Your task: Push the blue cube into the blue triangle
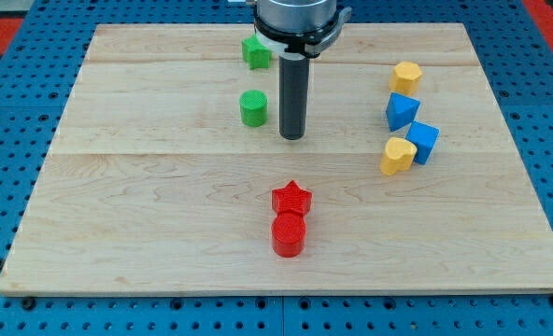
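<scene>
Worktop (pixel 164 233) with my tip (pixel 292 136) near centre, touching nothing; no claw is fitted, so nothing is held. The blue cube (pixel 423 142) lies at 3 o'clock from my tip, the blue triangle (pixel 402 110) just at the cube's 11 o'clock. Best approach: circle to the cube's 5 o'clock side, avoiding the yellow block (pixel 398 155), and push toward 11 o'clock.

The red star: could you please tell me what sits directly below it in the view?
A red cylinder sits right against the red star on its lower side, apparently touching. Whether they truly touch is hidden where they meet.
</scene>
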Controlling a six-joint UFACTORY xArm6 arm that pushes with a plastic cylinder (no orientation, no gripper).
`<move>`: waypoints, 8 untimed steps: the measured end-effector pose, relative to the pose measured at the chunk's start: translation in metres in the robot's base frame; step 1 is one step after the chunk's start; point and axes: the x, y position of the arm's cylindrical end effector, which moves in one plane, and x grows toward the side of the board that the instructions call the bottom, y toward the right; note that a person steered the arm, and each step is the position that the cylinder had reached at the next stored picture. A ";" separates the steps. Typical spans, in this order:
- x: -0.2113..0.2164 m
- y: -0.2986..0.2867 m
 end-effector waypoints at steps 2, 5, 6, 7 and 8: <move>0.000 -0.001; -0.008 -0.007; -0.008 -0.006; -0.008 -0.005; -0.008 -0.005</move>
